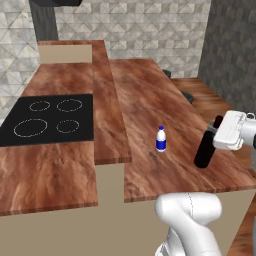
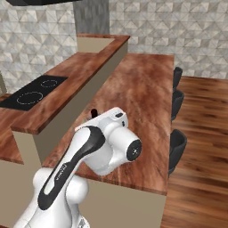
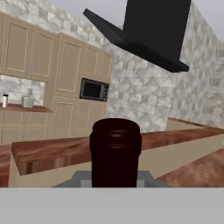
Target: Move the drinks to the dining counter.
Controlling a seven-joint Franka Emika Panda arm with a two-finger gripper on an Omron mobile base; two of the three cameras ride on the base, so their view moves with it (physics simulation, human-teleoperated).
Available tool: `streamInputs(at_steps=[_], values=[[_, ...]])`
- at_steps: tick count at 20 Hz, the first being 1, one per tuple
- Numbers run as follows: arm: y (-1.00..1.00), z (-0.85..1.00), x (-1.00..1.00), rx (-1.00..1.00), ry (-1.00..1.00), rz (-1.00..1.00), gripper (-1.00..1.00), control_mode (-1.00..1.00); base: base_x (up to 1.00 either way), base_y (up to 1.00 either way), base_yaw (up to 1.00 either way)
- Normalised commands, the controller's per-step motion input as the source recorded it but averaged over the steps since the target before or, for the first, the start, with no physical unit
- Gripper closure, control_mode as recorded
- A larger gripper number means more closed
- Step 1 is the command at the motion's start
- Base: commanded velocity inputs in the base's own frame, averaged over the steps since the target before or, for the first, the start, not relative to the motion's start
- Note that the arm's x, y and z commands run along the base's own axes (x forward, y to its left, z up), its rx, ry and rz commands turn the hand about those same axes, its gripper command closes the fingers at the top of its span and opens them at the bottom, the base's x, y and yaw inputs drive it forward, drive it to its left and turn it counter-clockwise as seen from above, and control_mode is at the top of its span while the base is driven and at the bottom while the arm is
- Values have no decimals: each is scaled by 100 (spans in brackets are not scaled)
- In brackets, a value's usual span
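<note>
Reddish-brown wood grain covered the wide tabletop [image 1: 150, 110] of the beige island, and two drinks stood on it. The black bottle [image 1: 205, 149] stood upright near the front right edge, its base on the wood as far as the left base view showed. The white hand reached it from the right, level with its upper part, and the fingers [image 1: 218, 134] were closed tight on it there. In the hand view the bottle's dark top [image 3: 115, 148] sat straight ahead, just above the fingers. In the right base view the arm hid most of the bottle, leaving its tip [image 2: 94, 113] showing. The blue-and-white bottle [image 1: 160, 139] with its blue cap stood upright to the left of the black one, well apart from it and nearer the raised ledge [image 1: 107, 110]. Beyond that ledge lay the black cooktop [image 1: 47, 119].
</note>
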Motion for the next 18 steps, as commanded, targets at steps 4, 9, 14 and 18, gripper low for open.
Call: streamInputs(at_steps=[4, 9, 14, 18], values=[[-7, -15, 54, 6, 0, 0, 100, -100, 0, 0, 0], [-11, -12, 48, 0, 0, 0, 100, -100, 0, 0, 0], [-23, -2, 36, 0, 0, 0, 100, -100, 0, 0, 0], [-21, -16, 39, 0, 0, 0, 100, -100, 0, 0, 0]])
